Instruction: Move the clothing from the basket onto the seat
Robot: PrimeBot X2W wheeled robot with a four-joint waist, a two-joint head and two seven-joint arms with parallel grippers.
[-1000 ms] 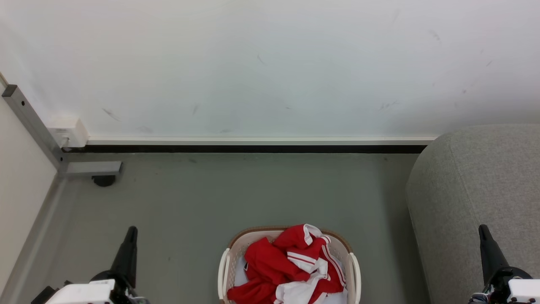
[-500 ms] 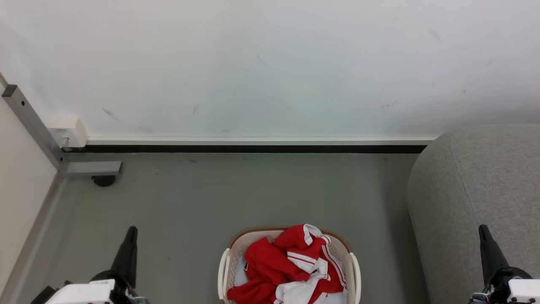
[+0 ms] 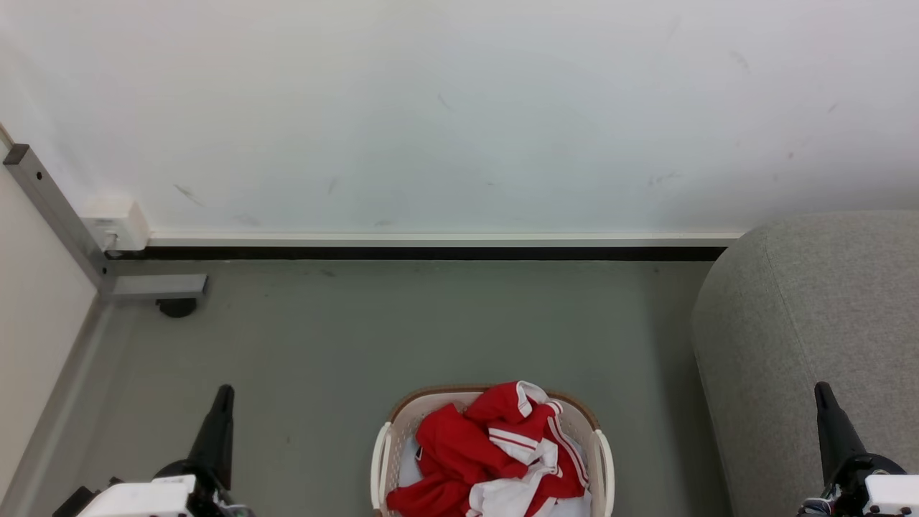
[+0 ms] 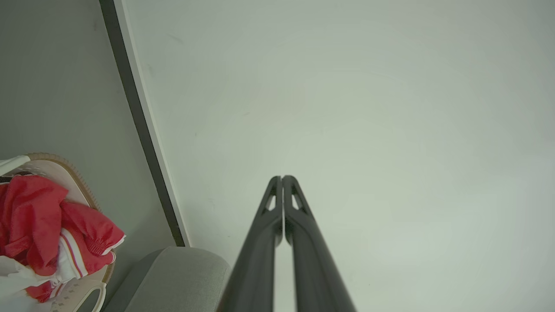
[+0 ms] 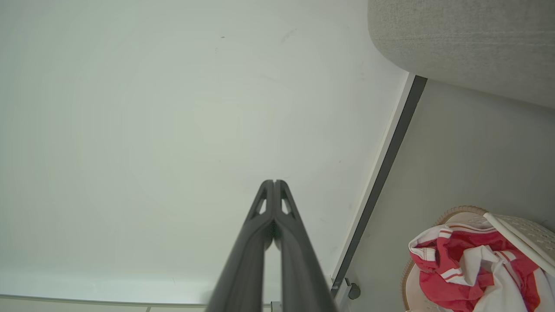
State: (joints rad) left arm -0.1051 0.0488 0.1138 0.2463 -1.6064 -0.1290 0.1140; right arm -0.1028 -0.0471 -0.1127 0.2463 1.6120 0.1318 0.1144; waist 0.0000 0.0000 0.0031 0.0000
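Observation:
Red clothing with white trim (image 3: 488, 452) lies heaped in the cream basket (image 3: 384, 445) at the bottom middle of the head view; the clothing (image 4: 39, 225) (image 5: 468, 268) also shows in both wrist views. The grey seat (image 3: 811, 345) stands to the right of the basket; parts of the seat (image 4: 173, 277) (image 5: 468, 39) appear in the wrist views. My left gripper (image 3: 224, 391) is at the lower left, well left of the basket, its fingers (image 4: 282, 178) pressed together and empty. My right gripper (image 3: 820, 388) is at the lower right over the seat, its fingers (image 5: 274, 183) shut on nothing.
A white wall (image 3: 459, 108) with a dark baseboard (image 3: 431, 253) runs across the back. A grey metal frame leg with a black foot (image 3: 176, 305) stands at the left corner beside a white box (image 3: 115, 219). Grey floor (image 3: 431, 323) stretches between wall and basket.

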